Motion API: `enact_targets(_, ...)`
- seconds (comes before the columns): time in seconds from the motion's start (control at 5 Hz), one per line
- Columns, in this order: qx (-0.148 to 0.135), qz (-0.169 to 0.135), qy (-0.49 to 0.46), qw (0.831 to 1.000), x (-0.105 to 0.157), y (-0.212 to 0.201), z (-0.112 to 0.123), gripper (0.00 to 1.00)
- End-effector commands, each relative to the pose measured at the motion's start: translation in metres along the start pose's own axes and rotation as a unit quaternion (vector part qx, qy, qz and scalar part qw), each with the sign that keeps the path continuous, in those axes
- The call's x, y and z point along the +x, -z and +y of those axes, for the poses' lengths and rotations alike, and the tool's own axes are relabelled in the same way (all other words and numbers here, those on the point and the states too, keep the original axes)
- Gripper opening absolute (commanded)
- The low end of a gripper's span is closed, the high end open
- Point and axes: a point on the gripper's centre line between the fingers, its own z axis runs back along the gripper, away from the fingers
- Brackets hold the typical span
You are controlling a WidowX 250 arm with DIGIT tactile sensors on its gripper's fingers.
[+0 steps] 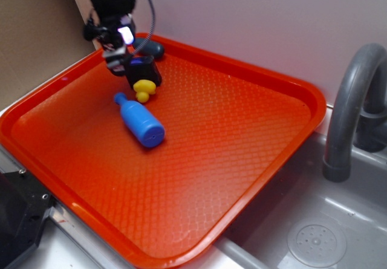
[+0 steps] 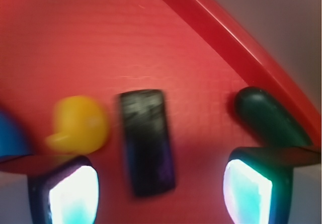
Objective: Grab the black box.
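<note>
My jaws stood wide apart over the box.
My gripper hung above the black box, touching nothing; yellow toy just beside it on the tray.

You have four loose items on one orange tray: one black box between the jaws, one yellow toy just outside one jaw, one dark rounded pebble beyond the other jaw, and one blue bottle.
</note>
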Motion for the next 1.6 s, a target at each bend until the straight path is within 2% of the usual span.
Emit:
enact_targets(0.0,-0.009,0.016,0.044,0.999,0.043,0.032,-0.015,0.00)
enact_targets(0.2,-0.004,0.003,0.037,0.999,0.043,0.016,-0.019,0.00)
enact_targets(0.4,0.014,0.005,0.014,1.000,0.039,-0.007,-0.024,0.00)
enact_targets(0.6,0.033,-0.023,-0.032,0.999,0.032,-0.059,-0.033,0.00)
enact_targets(0.8,0.028,-0.038,-0.094,0.994,0.024,-0.112,-0.054,0.00)
enact_targets(1.0,0.029,-0.035,-0.146,0.988,0.026,-0.164,-0.072,0.00)
enact_targets(1.2,0.010,-0.018,-0.179,0.984,0.023,-0.185,-0.081,0.00)
enact_targets(1.4,0.015,0.024,-0.216,0.976,0.018,-0.189,-0.092,0.00)
